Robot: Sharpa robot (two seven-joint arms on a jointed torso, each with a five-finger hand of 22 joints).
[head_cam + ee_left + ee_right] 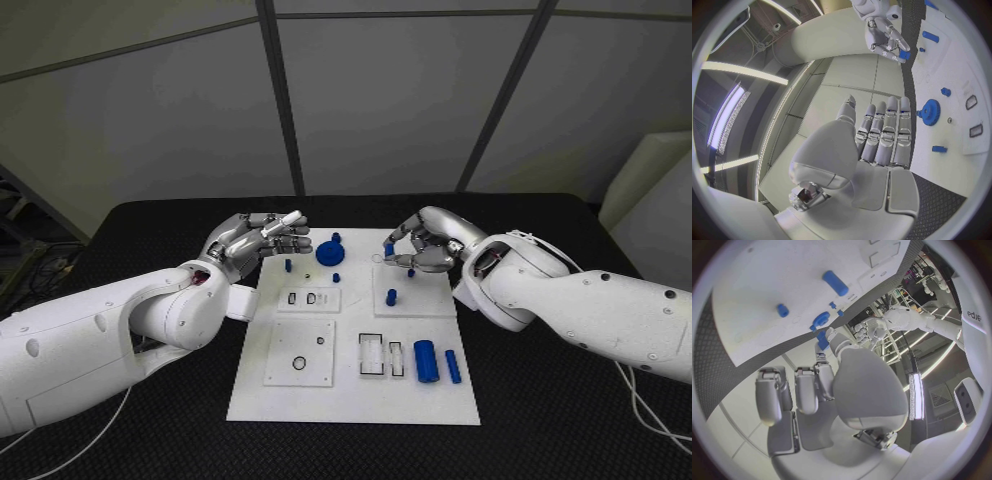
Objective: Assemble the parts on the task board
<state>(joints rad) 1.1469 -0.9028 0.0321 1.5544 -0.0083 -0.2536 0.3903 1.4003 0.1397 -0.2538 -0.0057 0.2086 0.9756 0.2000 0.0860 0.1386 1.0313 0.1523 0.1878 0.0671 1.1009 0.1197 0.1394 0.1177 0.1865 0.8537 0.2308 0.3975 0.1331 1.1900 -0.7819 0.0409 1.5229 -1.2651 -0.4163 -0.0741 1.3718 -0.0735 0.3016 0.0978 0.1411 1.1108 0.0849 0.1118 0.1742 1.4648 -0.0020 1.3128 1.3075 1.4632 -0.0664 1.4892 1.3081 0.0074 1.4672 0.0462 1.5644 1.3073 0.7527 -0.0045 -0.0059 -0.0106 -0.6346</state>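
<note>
Nearby, a blue gear [332,251] lies beside, perhaps touching, a small peg [289,266].

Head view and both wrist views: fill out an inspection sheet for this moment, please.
Surface: black table, white task board in its middle.
Job's things: blue gear lying flat at the board's far end; large blue cylinder and thinner blue pin lying on the near right; small blue peg standing right of centre.
Clutter: nothing seen.
Hands: left hand holds nothing, fingers together and fairly straight; right hand pinches a small blue part over the board's far right.
Cables: thin white cable along the right arm.
Surroundings: grey wall panels behind the table.
</note>
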